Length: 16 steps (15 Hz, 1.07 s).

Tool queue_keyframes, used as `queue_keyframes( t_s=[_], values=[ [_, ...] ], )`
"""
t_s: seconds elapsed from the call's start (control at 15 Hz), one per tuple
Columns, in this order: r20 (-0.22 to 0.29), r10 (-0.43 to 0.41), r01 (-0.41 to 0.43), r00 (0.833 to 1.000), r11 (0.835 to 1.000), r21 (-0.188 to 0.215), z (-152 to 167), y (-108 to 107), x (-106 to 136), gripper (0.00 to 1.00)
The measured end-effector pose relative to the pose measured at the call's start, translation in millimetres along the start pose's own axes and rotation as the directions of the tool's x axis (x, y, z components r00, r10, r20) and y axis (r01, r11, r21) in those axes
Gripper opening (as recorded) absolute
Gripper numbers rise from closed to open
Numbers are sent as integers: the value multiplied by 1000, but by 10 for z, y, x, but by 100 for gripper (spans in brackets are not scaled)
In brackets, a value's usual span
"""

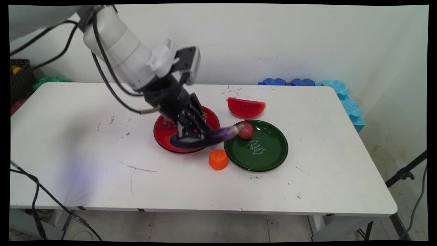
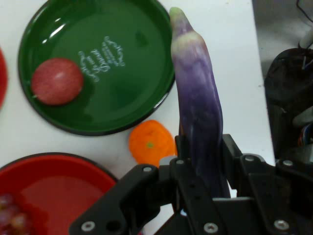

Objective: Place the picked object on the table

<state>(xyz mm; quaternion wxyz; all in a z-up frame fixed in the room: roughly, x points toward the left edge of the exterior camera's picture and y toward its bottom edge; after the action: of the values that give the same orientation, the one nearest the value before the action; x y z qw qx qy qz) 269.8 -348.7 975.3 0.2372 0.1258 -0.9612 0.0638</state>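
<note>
Above the white table [image 1: 85,143], a round glossy red plate [image 1: 164,135] and round green plate [image 2: 112,98] lie side by side; the black two-finger gripper [image 2: 203,161] clamps a long purple eggplant [image 2: 198,103] over their gap, near a small orange fruit [image 2: 150,143].

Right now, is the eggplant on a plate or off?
Off. The eggplant is clamped in the pincer, held in the air between the red plate and the green plate, its tip toward the green one.
</note>
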Motion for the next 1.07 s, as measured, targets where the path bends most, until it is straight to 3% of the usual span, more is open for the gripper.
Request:
queue_keyframes(
  t_s=[0.47,1.07],
  values=[
    [50,46,-44,998,999,-31,648,474,-109,0],
    [81,69,-67,994,997,-22,1236,636,-265,0]
  ],
)
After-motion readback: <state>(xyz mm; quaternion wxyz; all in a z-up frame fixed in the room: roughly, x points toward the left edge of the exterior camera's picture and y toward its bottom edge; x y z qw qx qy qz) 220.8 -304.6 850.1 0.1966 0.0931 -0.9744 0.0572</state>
